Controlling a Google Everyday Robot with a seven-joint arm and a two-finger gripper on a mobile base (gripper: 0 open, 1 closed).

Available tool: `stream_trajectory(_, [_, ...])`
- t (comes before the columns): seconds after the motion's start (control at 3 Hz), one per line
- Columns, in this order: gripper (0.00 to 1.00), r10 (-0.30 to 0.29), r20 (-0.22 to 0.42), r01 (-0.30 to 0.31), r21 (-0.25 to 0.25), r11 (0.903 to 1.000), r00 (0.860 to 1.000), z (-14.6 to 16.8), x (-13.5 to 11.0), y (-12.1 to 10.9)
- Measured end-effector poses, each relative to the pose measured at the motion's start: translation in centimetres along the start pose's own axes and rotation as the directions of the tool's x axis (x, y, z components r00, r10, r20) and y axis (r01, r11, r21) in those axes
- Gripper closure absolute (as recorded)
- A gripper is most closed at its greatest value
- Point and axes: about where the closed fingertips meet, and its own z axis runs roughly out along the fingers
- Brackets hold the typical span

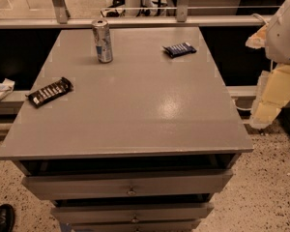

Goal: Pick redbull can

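Right of the table (135, 105), the gripper (268, 100), fully open, is hanging well apart from the upright redbull can (102, 41), needing a level approach.

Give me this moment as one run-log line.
gripper: beside table right edge, away from can | redbull can: upright, far left on top, ungrasped | dark snack bar: left edge | blue snack bar: far right | stage: pre-reach

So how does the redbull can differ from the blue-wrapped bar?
The redbull can stands upright; the blue-wrapped bar lies flat. The can is silver and tall, the bar dark and low. Both sit near the back of the table, apart; the gripper hangs off its right side.
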Motion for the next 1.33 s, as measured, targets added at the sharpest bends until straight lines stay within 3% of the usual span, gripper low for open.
stream_trajectory(0.33, [0.0,0.0,0.0,0.0,0.0,1.0,1.0,0.0,0.0,0.0])
stream_trajectory(0.67, [0.0,0.002,0.045,-0.003,0.011,0.9999,0.999,0.8,-1.2,-0.7])
stream_trajectory(1.33, [0.0,0.051,0.239,-0.062,0.037,0.9974,0.97,6.9,-8.3,-5.7])
